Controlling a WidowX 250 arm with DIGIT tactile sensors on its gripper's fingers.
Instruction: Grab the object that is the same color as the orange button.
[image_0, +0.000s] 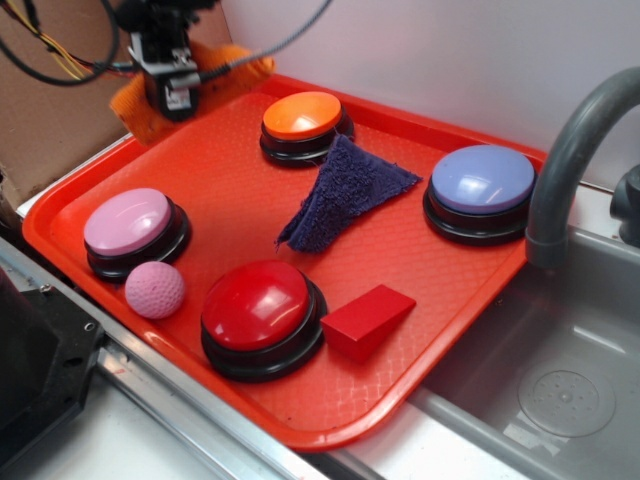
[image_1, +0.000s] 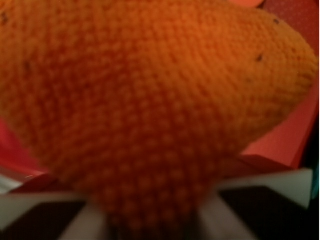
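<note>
The orange knitted cloth (image_0: 135, 100) hangs at the far left corner of the red tray (image_0: 230, 180), held above the tray's rim. My gripper (image_0: 172, 100) is shut on it, and the fabric bulges out on both sides of the black fingers. In the wrist view the nubbly orange cloth (image_1: 150, 100) fills almost the whole frame, pinched between the two pale fingers (image_1: 92, 220) at the bottom. The orange button (image_0: 302, 115) sits at the back of the tray, to the right of the gripper and apart from it.
On the tray lie a dark purple towel (image_0: 345, 190), a blue button (image_0: 482, 180), a pink button (image_0: 128, 222), a red button (image_0: 255, 305), a pink ball (image_0: 155, 290) and a red wedge block (image_0: 367, 320). A grey faucet (image_0: 570, 150) and sink (image_0: 560, 380) stand right.
</note>
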